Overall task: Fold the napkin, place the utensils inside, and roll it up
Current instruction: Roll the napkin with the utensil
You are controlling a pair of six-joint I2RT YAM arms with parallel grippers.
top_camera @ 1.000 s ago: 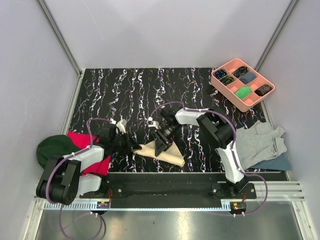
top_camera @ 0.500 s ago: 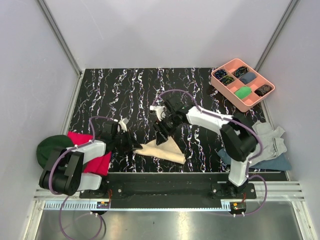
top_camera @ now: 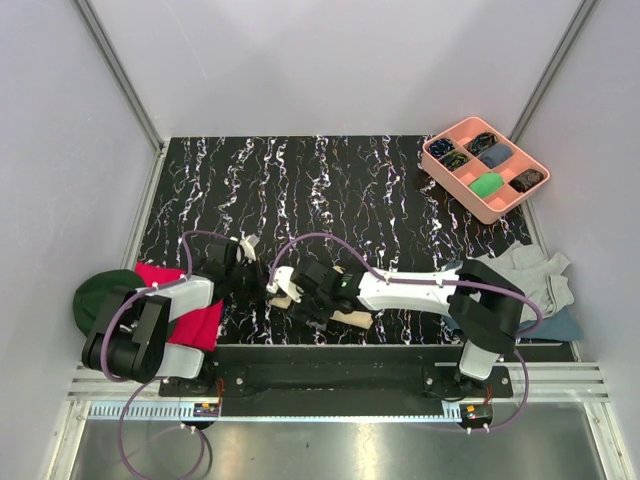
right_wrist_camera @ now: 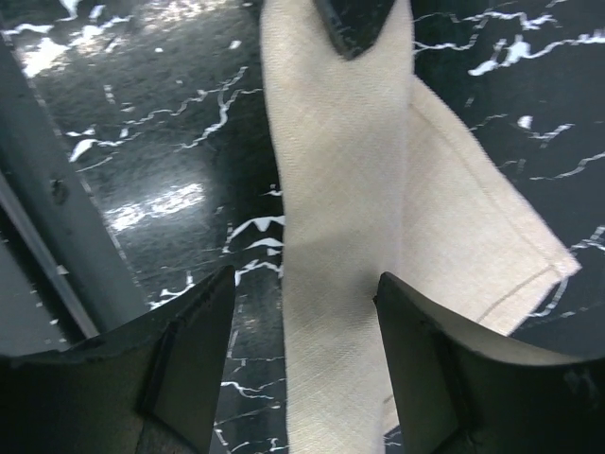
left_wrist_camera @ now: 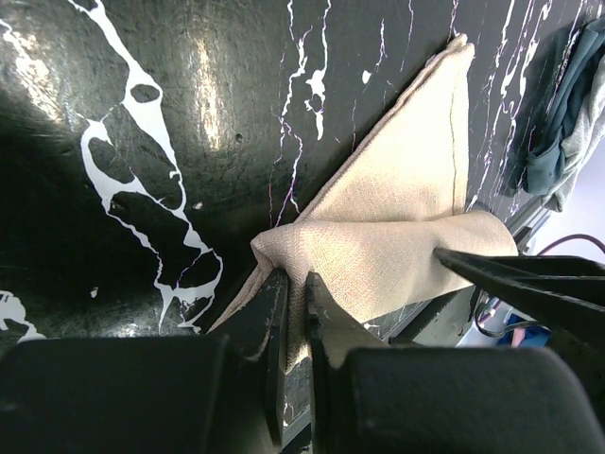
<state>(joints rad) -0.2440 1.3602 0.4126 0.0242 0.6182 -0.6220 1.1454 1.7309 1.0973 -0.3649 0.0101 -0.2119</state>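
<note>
Beige napkin (left_wrist_camera: 397, 218) low by the front edge of the black, white-veined table (top_camera: 300, 180), folded to a triangle, one long side curled over into a loose roll. Left gripper (left_wrist_camera: 295, 280) clamped tight on the near end of that roll, cloth pinched between its two fingers. Right gripper (right_wrist_camera: 304, 284) spread wide over the same roll, one finger to either side; contact with the cloth not clear. Left gripper's dark tip facing it from the other end of the roll. Right arm stretched low along the table's front, covering most of the napkin from overhead, only a corner and a sliver showing.

Crowding the left arm: red cloth (top_camera: 200, 322) just beside and partly under its links, dark green cloth (top_camera: 105, 292) past that, at the table's left edge. On the right, by the right arm's base, crumpled grey cloth (top_camera: 525, 275), with blue cloth (top_camera: 562, 327) peeping out beneath it.

Farthest back, in the right corner, pink compartment tray (top_camera: 456, 186) with small dark bundles and one bright green bundle (top_camera: 488, 183), well apart from the napkin.
</note>
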